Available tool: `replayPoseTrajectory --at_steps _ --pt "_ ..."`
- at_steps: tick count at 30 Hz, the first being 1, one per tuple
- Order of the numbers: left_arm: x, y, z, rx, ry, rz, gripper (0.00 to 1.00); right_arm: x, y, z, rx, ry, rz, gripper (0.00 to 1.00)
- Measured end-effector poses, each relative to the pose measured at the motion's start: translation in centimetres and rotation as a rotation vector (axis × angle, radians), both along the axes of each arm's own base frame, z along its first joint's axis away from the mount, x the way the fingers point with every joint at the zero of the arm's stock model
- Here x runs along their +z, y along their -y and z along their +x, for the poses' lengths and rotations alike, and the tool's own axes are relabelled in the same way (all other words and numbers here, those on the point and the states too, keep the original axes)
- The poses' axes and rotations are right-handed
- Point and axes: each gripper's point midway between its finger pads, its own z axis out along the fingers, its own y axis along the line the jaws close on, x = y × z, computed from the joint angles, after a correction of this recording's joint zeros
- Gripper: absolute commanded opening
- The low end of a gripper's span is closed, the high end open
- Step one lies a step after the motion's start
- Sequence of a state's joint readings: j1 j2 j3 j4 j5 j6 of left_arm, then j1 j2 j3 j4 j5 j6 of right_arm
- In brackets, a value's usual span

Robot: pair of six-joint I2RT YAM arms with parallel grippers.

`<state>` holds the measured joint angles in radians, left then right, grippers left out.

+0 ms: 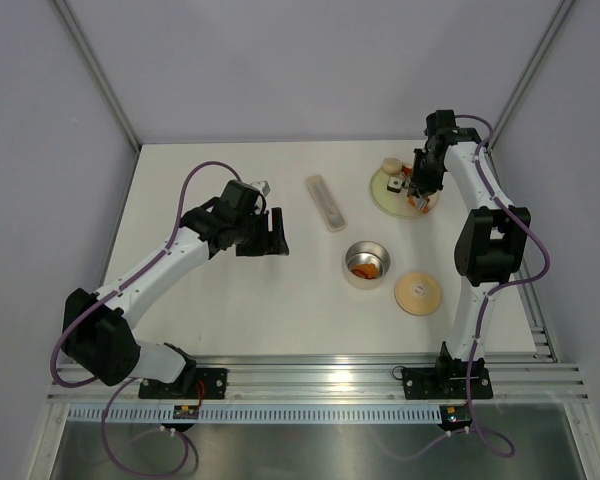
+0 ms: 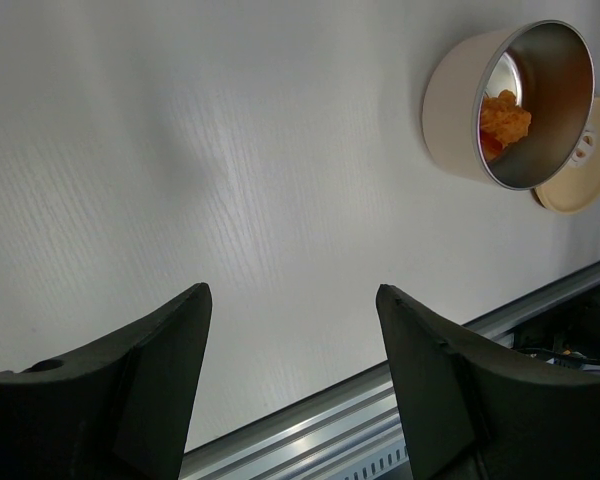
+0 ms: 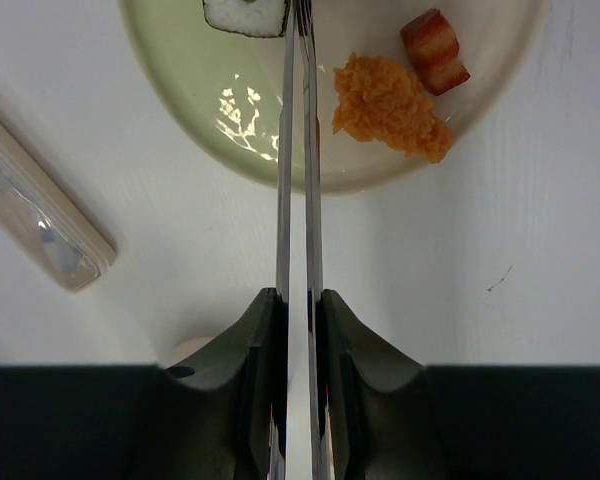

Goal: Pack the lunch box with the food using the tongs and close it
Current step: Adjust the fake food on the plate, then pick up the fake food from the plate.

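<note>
Two tongs point(image 3: 311, 200) arms lengthwise, tips over plate point(image 3: 195, 105)

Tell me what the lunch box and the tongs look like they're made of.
The lunch box: likely steel inside, mirror-shiny and reflecting the orange food; matte cream outer wall, possibly plastic. The tongs: polished metal, by their thin silvery reflective arms.

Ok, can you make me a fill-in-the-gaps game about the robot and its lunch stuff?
The right gripper grips thin silver metal tongs over the pale yellow-green ___.
The small round steel lunch box holds an ___ food piece.
Its flat round tan lid lies on the white ___.
The left gripper is ___ and holds nothing.
Missing words: plate, orange, table, open.
</note>
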<state>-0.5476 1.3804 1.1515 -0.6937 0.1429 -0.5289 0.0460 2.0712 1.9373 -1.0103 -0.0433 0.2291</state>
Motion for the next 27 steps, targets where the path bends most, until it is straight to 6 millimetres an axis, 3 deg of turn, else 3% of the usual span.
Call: replayPoseTrajectory --at_steps 8,20,27 --pt "0.0 0.0 0.0 -0.002 -0.001 -0.002 0.71 1.2 0.0 0.1 0.030 0.011 -0.011 0.26" --pt "0.0 0.0 0.0 -0.001 -0.001 -0.001 0.71 5.2 1.7 2.0 0.004 0.116 -0.099 0.47" --pt "0.0 0.0 0.0 -0.002 -0.001 0.000 0.71 3.7 2.8 2.0 -0.002 0.070 -0.121 0.50"
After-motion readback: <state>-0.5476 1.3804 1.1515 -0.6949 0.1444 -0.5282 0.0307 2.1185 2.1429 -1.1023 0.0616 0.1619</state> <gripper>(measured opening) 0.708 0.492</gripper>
